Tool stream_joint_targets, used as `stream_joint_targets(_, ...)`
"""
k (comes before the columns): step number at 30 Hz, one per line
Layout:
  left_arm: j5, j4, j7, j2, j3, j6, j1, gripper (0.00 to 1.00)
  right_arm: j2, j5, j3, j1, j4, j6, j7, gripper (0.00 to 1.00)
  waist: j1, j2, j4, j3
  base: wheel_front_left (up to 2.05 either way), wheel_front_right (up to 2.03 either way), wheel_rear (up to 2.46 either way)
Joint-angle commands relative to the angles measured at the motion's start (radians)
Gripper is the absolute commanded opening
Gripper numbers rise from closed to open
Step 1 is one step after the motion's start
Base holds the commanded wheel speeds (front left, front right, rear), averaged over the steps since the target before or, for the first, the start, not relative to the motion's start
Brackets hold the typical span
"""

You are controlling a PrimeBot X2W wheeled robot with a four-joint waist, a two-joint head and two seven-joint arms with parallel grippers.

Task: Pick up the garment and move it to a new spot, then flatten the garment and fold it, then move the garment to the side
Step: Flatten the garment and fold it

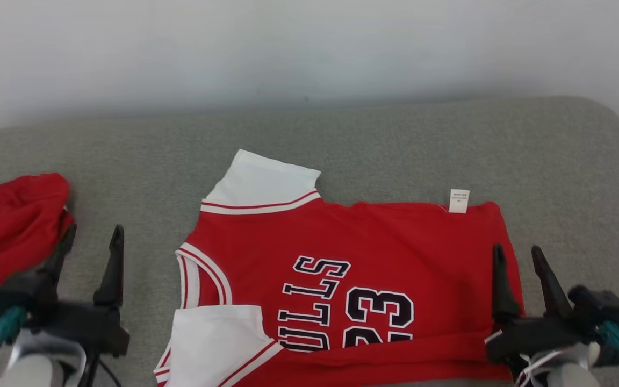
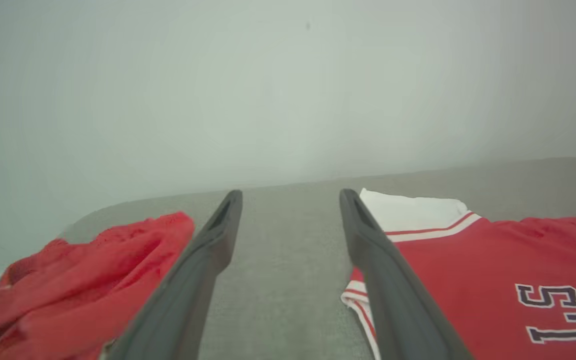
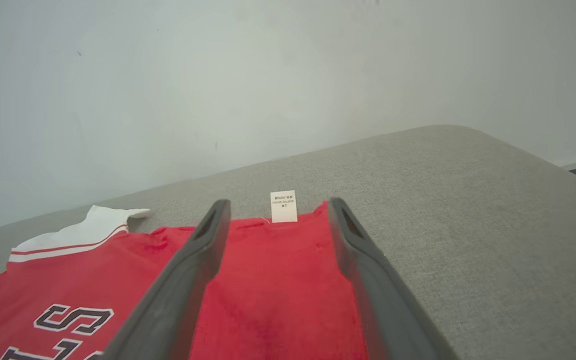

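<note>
The garment is a red basketball jersey with white sleeves, dark lettering and the number 23. It lies flat and sideways on the grey padded surface, sleeves to the left, a small white tag on its far edge. My left gripper hovers open left of the jersey, over bare grey surface. In the left wrist view that gripper has the jersey to its right. My right gripper stands open over the jersey's right edge; in the right wrist view red cloth lies between its fingers.
A crumpled red cloth lies at the left edge of the surface, beside my left gripper, also seen as red cloth in the left wrist view. A pale wall rises behind the surface. The surface's rounded right corner drops off.
</note>
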Motion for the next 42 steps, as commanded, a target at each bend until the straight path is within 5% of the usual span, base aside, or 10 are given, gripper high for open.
stream_joint_targets(1, -0.012, 0.008, 0.013, 0.018, -0.018, -0.004, -0.053, 1.0, 0.001, -0.005, 0.008, -0.038, 0.018, 0.001, -0.004, 1.0, -0.0002, -0.0001, -0.099, 0.106, 0.0, 0.0, 0.0)
stream_joint_targets(14, -0.205, 0.2, 0.19, 0.213, -0.279, -0.009, -0.52, 1.0, 0.012, -0.007, 0.084, -0.446, 0.305, 0.001, -0.02, 1.0, -0.0002, -0.0001, -0.262, 0.291, 0.0, 0.0, 0.0)
stream_joint_targets(24, -0.302, 0.354, 0.254, 0.264, -0.427, -0.009, -0.685, 1.0, 0.013, 0.078, 0.173, -0.564, 0.409, 0.001, -0.027, 1.0, -0.0002, -0.0001, -0.317, 0.351, 0.0, 0.0, 0.0)
stream_joint_targets(38, -0.358, 0.564, 0.284, 0.305, -0.57, -0.009, -0.79, 1.0, 0.012, 0.12, 0.22, -0.569, 0.386, 0.001, -0.028, 1.0, -0.0002, -0.0001, -0.354, 0.39, 0.0, 0.0, 0.0)
stream_joint_targets(39, -0.367, 0.566, 0.281, 0.303, -0.58, -0.009, -0.794, 0.9, 0.012, 0.118, 0.222, -0.57, 0.389, 0.001, -0.028, 1.0, -0.0002, -0.0001, -0.353, 0.391, 0.0, 0.0, 0.0)
stream_joint_targets(40, -0.384, 0.566, 0.278, 0.293, -0.587, -0.009, -0.799, 0.36, 0.012, 0.114, 0.221, -0.57, 0.393, 0.001, -0.028, 1.0, -0.0002, -0.0001, -0.349, 0.39, 0.0, 0.0, 0.0)
stream_joint_targets(41, -0.403, 0.561, 0.278, 0.282, -0.594, -0.009, -0.802, 0.0, 0.012, 0.11, 0.222, -0.572, 0.4, 0.001, -0.028, 1.0, -0.0002, -0.0001, -0.343, 0.388, 0.0, 0.0, 0.0)
stream_joint_targets(42, -0.417, 0.558, 0.28, 0.276, -0.603, -0.009, -0.804, 0.0, 0.012, 0.107, 0.221, -0.576, 0.408, 0.001, -0.028, 1.0, -0.0002, -0.0001, -0.336, 0.385, 0.0, 0.0, 0.0)
